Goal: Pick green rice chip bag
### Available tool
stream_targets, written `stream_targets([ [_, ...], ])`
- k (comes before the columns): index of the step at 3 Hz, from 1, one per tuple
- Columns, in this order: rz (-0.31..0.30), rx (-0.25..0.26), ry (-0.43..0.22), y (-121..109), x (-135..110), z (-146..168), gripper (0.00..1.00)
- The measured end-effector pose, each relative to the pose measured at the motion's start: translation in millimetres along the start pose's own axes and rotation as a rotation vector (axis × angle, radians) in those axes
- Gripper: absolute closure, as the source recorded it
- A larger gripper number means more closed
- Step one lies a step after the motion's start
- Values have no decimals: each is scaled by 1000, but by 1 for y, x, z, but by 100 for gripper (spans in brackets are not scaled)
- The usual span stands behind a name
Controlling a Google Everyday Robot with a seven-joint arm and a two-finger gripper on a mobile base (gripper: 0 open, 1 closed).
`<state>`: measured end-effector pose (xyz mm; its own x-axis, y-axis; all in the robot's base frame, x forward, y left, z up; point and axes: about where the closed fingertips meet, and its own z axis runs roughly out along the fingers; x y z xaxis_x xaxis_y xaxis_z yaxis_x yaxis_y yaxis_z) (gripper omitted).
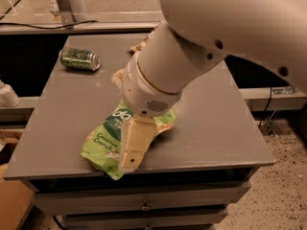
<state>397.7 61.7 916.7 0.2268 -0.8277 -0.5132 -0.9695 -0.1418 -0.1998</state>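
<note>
The grey counter (216,128) fills most of the view. The robot's thick white arm (216,32) reaches in from the upper right, across the counter's middle. The green rice chip bag (102,142) lies flat near the front edge, left of centre, one corner poking just past that edge. The gripper (130,158) is down on the bag's right half, its cream-coloured tip over the wrapper; the jaws stand fully open. A small green can (80,59) lies on its side near the back left corner. A sliver of a tan snack bag (142,44) shows by the back edge, mostly behind the arm.
</note>
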Motion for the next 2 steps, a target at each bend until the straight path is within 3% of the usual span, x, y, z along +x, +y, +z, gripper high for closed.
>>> stream_targets([
  [2,-50,-33,133,-6,31,25,0],
])
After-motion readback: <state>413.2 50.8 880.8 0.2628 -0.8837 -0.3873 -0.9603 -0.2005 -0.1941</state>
